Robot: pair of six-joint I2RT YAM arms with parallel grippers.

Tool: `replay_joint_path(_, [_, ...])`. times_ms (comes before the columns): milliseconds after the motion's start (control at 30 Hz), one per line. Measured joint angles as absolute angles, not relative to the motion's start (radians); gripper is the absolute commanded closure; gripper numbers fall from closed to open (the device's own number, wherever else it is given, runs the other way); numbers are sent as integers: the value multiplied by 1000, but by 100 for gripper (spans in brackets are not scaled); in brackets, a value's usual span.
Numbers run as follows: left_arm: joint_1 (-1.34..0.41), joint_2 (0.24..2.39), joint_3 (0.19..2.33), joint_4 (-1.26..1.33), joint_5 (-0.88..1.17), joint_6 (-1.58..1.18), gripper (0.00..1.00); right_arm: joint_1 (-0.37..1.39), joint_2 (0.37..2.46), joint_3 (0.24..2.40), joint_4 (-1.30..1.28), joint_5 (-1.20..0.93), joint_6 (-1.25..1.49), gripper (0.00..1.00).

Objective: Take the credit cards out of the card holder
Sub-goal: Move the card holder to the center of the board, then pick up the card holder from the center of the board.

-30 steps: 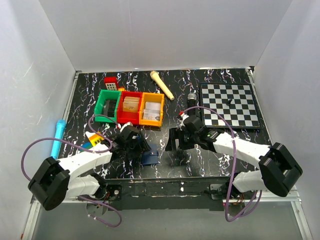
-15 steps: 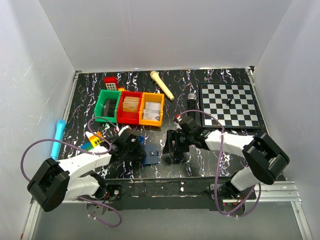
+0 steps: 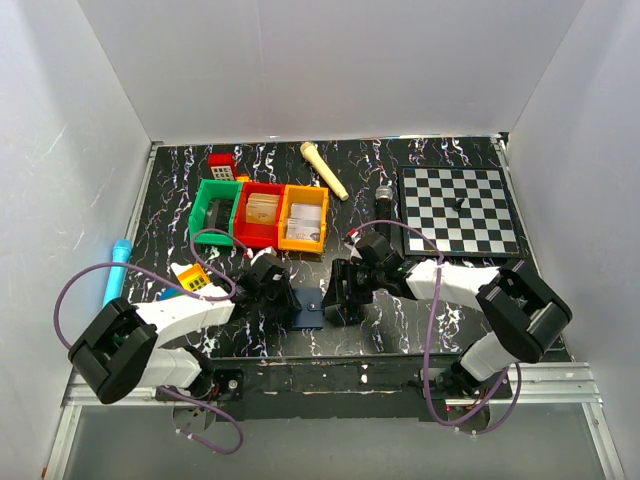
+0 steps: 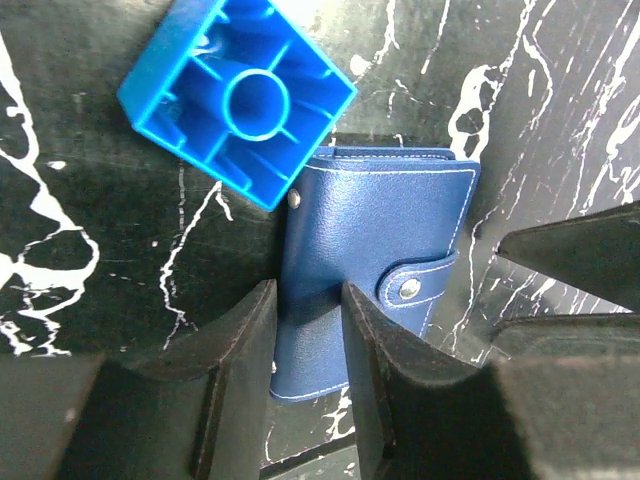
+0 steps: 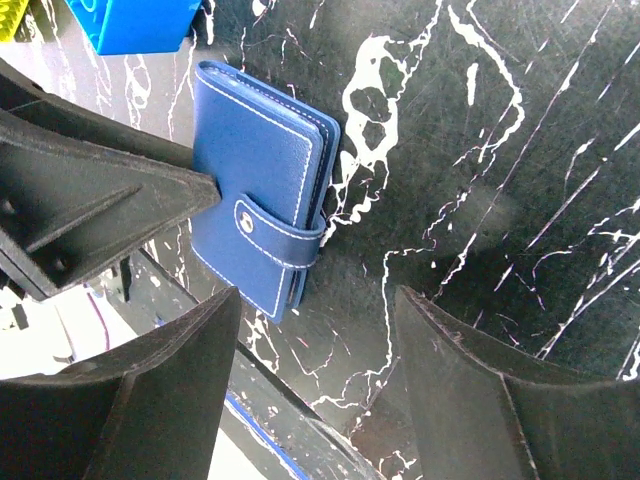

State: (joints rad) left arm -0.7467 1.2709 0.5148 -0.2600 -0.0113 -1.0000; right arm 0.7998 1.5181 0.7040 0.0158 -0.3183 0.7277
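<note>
- Both arms closer in than a second ago, flanking the card holder (image 3: pixel 308 308) at the tabletop's (image 3: pixel 400 322) near edge, left of middle.
- Left fingers (image 4: pixel 235 370) narrowed over its spine edge; cannot tell whether pinching yet.
- Right fingers (image 5: pixel 170 400) spread, released, empty, by the snap tab (image 5: pixel 278 232).
- Still snapped shut: no cards out.
- Smooth, stitched navy leather, flat rectangle; ribbed glossy plastic block (image 4: pixel 240 95) just beside one corner.
</note>
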Motion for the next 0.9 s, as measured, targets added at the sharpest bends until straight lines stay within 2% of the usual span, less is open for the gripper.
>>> replay_joint_path(133, [-765,1285,515,-226,-6,-1013,67,800,1533,704,26,-321,737,29])
replay_joint_path(300, [-776,1278,512,-213,-4,-1031,49,800,1534,704,28,-318,757,28])
replay_joint_path(400, [-776,1227,497,-224,-14,-1040,44,800,1533,704,28,-316,767,28])
replay_joint_path(533, [-776,1126,482,-257,-39,-1049,48,800,1533,702,31,-317,783,28])
replay_joint_path(633, [-776,1089,480,-271,-59,-1053,57,800,1533,693,46,-318,795,29])
replay_joint_path(900, [-776,1193,466,-275,-63,-1062,64,800,1553,671,105,-336,848,30])
